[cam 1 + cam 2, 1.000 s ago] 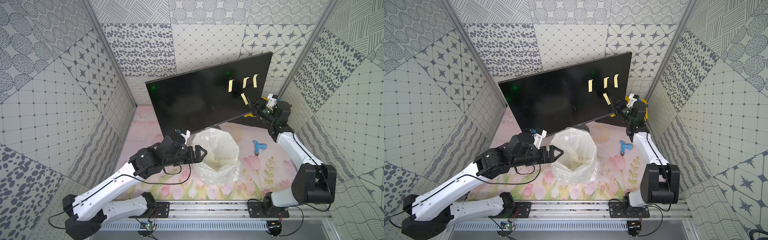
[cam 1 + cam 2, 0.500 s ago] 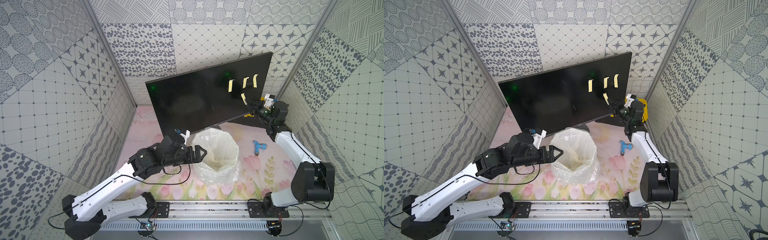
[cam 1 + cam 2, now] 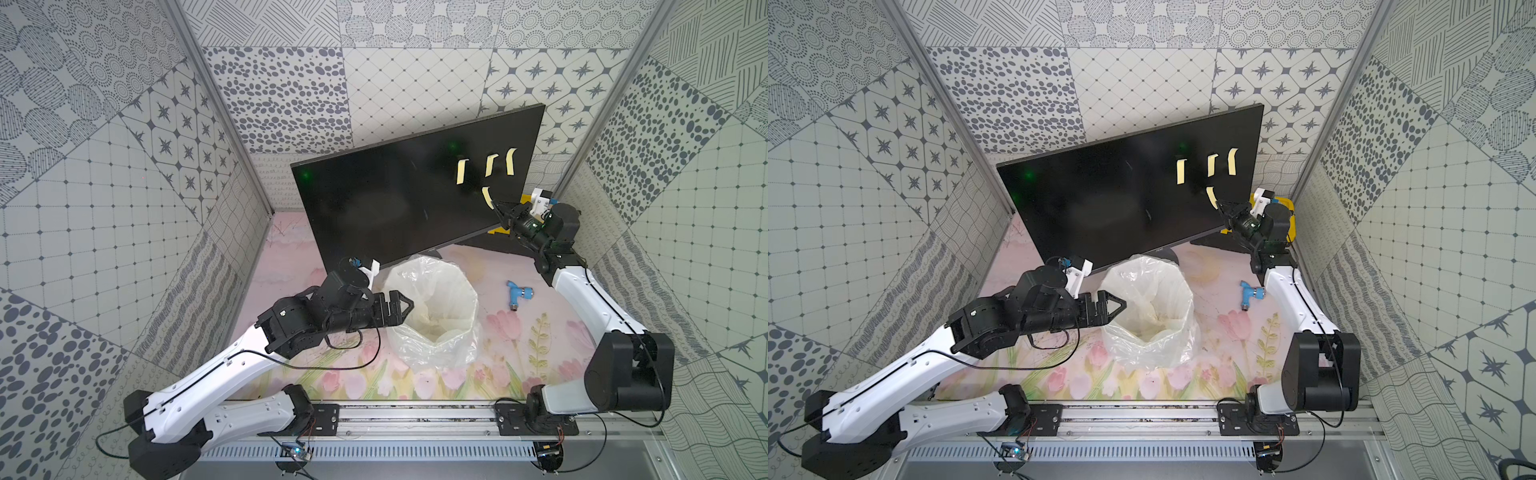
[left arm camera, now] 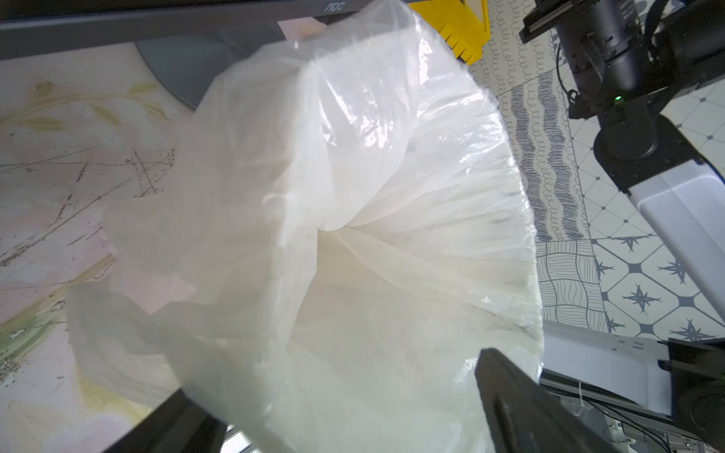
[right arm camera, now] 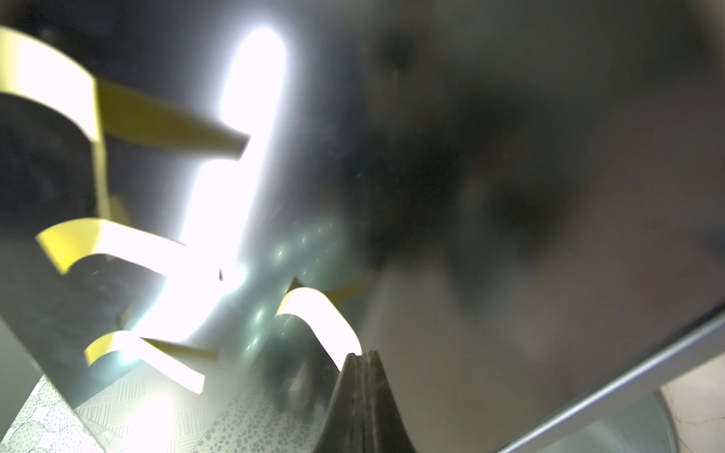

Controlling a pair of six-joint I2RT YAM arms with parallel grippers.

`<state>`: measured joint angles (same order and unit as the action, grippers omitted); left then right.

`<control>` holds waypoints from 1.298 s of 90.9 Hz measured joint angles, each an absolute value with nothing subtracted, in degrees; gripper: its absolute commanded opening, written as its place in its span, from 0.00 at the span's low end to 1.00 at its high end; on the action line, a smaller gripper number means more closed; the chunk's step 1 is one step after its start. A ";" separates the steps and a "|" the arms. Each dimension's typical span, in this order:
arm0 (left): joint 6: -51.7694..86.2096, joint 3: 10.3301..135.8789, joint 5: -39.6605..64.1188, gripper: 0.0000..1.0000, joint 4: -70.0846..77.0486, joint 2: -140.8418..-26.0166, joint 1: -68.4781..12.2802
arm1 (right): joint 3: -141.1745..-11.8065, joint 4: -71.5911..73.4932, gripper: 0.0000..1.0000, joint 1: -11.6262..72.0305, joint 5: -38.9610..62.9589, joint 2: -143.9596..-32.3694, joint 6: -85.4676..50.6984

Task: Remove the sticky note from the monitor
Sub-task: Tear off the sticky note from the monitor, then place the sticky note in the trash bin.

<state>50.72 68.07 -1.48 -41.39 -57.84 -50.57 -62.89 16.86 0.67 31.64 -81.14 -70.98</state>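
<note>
Floral counter [image 3: 540, 340]; right hand [image 3: 497, 206] pinched shut on sticky note [image 3: 486, 196] (lowest of four) on monitor [image 3: 395, 208]; left hand [image 3: 405, 307] wide open beside bag-lined bin [image 3: 457, 286]

AOC logo [image 4: 334, 6], on monitor [image 3: 395, 208] lower bezel

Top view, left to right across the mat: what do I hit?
Left arm's black wrist → bag-lined bin → blue fitting → right arm's white forearm. The left gripper overlaps the bin's rim, so it is left out.
</note>
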 measured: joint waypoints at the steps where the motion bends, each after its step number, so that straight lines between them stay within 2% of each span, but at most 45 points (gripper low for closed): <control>1: 50.72 68.03 -1.48 0.99 -41.39 -57.82 -50.57 | -62.76 16.86 0.00 0.69 31.64 -80.84 -70.98; 49: 50.74 66.87 -1.48 0.99 -41.32 -56.88 -50.57 | -57.89 5.56 0.00 2.63 36.01 -60.53 -67.24; 64: 50.74 66.54 -1.50 0.99 -41.21 -56.77 -50.57 | -58.65 -4.91 0.00 10.17 38.02 -56.86 -60.45; 91: 50.76 66.02 -1.78 0.99 -40.88 -56.49 -50.57 | -60.42 -20.73 0.00 27.55 35.94 -57.69 -48.71; 94: 50.76 65.98 -1.85 0.99 -40.88 -56.49 -50.57 | -60.93 -22.13 0.07 29.47 35.20 -58.24 -47.29; 99: 50.76 65.93 -1.93 0.99 -40.93 -56.49 -50.57 | -61.71 -24.45 0.27 32.25 33.80 -58.98 -45.39; 106: 50.76 65.93 -2.17 0.99 -40.93 -56.49 -50.57 | -62.83 -27.38 0.45 35.51 31.59 -59.88 -42.78; 113: 50.76 65.98 -2.57 0.99 -41.06 -56.62 -50.57 | -63.77 -29.54 0.57 38.11 29.41 -60.45 -40.71; 118: 50.76 66.13 -2.85 0.99 -41.36 -56.82 -50.57 | -64.10 -30.65 0.59 39.11 28.29 -60.53 -39.44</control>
